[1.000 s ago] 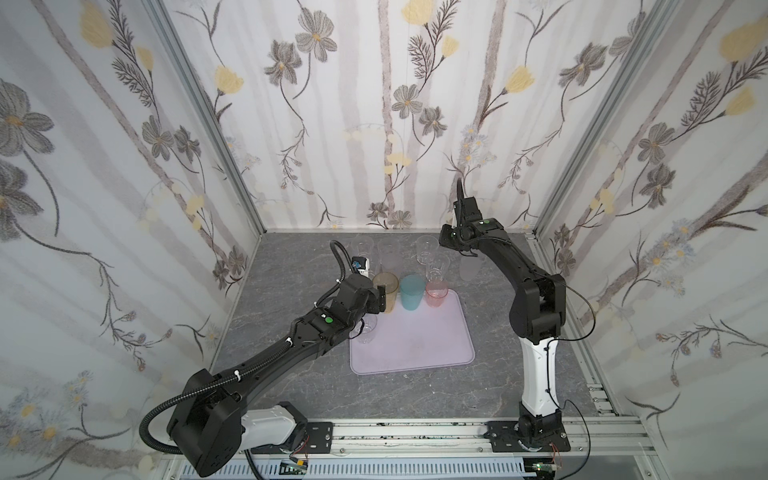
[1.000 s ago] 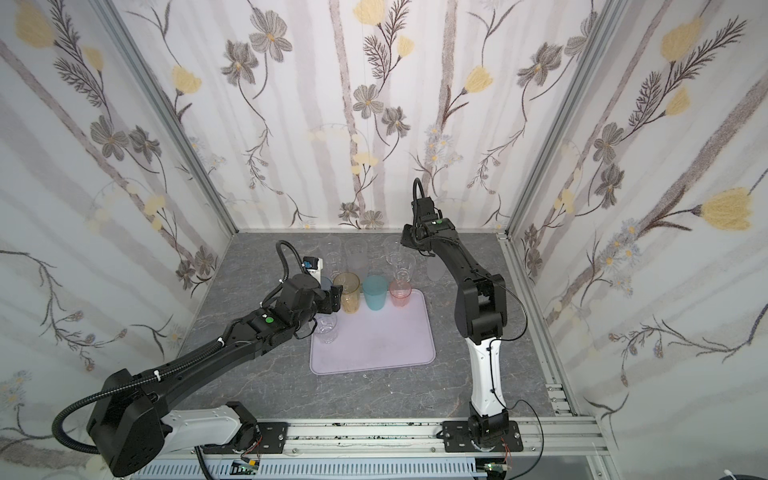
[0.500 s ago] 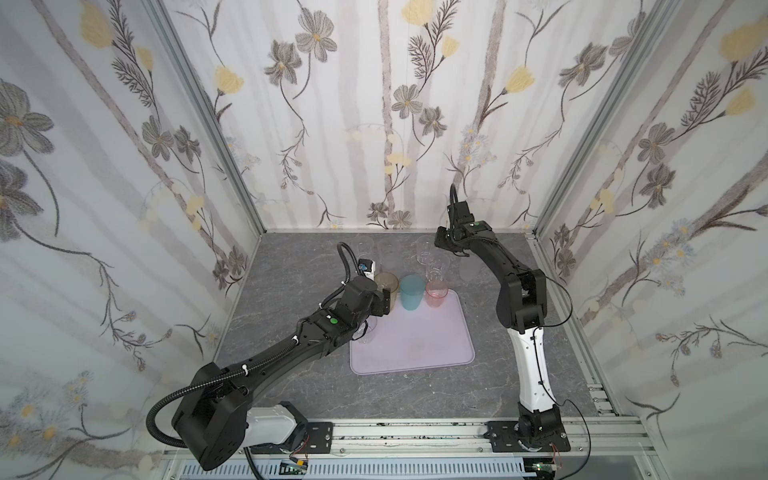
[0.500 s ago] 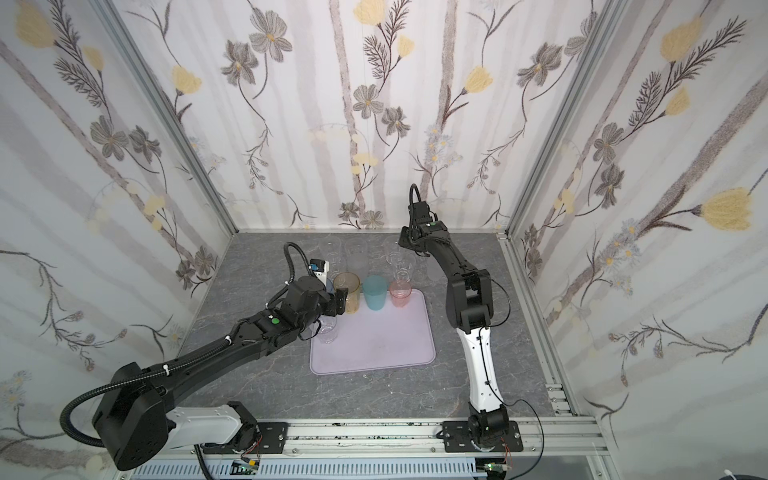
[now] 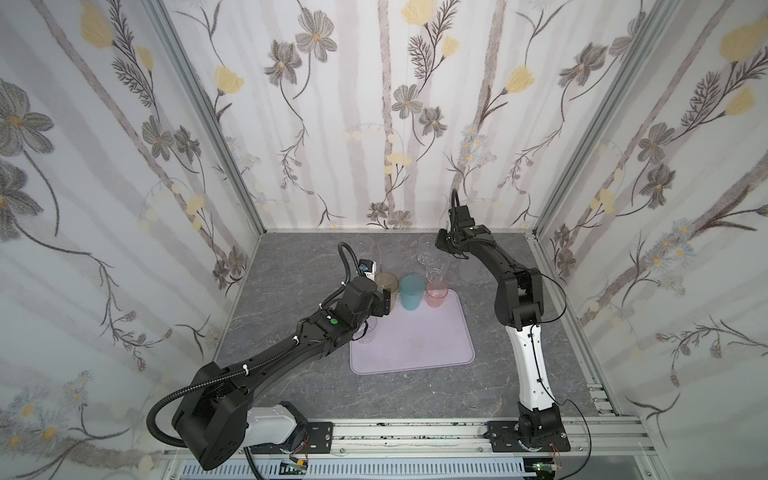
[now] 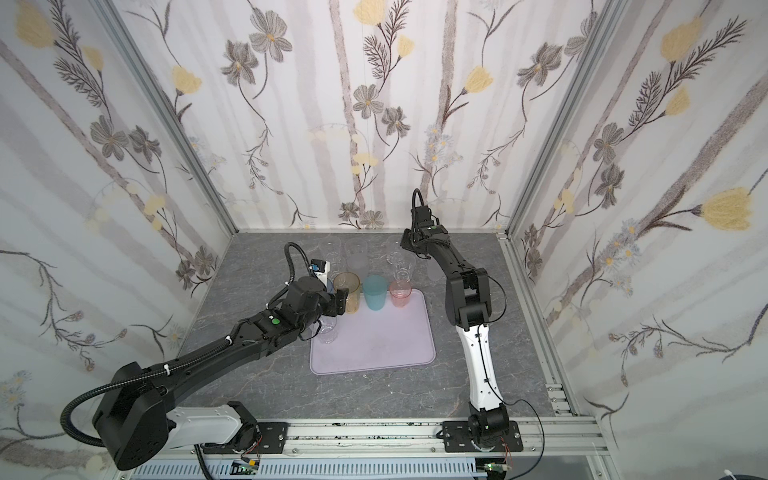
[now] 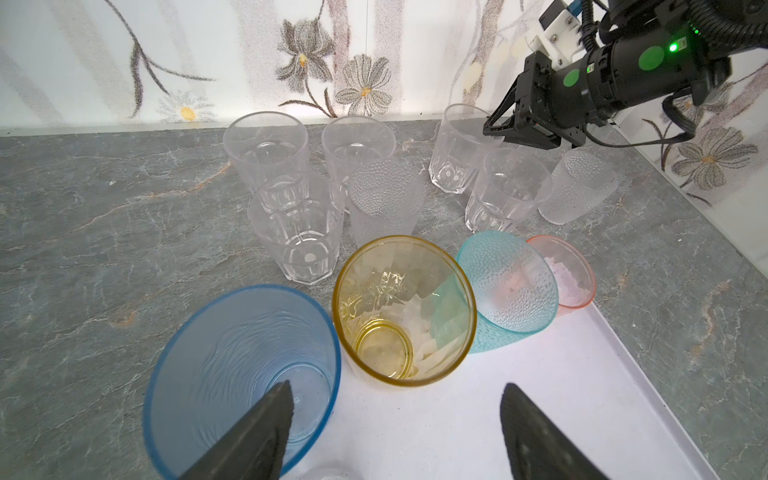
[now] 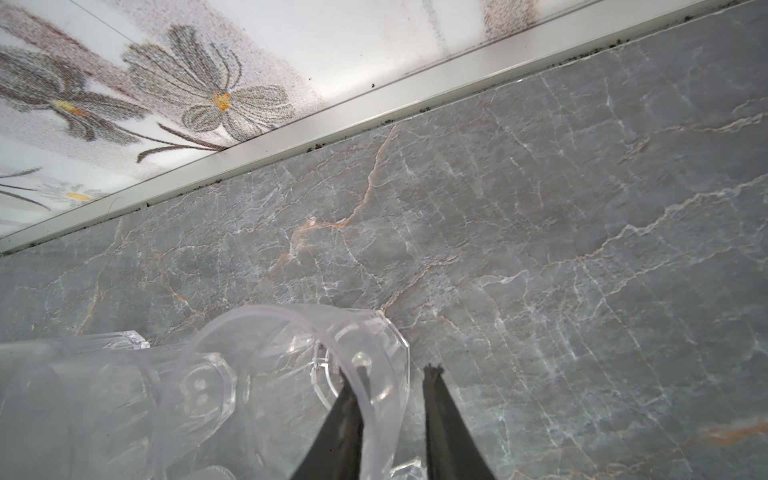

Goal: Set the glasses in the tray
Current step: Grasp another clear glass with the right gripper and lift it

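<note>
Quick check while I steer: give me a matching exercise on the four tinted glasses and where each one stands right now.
1 amber glass
2 teal glass
3 pink glass
4 blue glass

A right end of the line, on the tray
B between amber and pink
C between blue and teal
D beside a finger of the left gripper

Pairs: 1-C, 2-B, 3-A, 4-D
</note>
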Robot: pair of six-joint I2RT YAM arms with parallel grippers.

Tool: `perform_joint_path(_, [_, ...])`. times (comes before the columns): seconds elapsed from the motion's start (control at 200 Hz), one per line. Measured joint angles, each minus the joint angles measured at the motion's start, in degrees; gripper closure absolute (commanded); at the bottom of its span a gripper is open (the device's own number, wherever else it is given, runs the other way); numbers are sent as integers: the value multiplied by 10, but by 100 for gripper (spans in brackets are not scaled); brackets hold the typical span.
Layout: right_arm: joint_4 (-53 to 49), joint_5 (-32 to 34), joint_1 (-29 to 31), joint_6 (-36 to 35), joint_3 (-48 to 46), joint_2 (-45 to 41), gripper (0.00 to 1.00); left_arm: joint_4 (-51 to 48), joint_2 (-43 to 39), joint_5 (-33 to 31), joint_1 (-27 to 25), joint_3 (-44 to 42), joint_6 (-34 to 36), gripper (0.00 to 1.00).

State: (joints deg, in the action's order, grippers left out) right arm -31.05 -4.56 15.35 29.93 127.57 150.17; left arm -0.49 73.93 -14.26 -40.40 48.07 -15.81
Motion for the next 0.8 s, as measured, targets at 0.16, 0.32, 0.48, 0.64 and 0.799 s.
perform_joint_path(0.16, [0,0,0,0,0,0,88,2,0,4,0,0,1,19])
perform_joint_path(0.32, [-1,0,0,0,0,-1,94,2,0,6,0,0,2,19])
perform_joint_path(0.48, [-2,0,0,0,0,-10,95,2,0,6,0,0,2,19])
perform_joint_path(0.64, [-1,0,-2,0,0,-27,96,2,0,8,0,0,2,19])
perform_joint_path(0.799, [-3,-2,-4,1,0,-35,97,2,0,8,0,0,2,19])
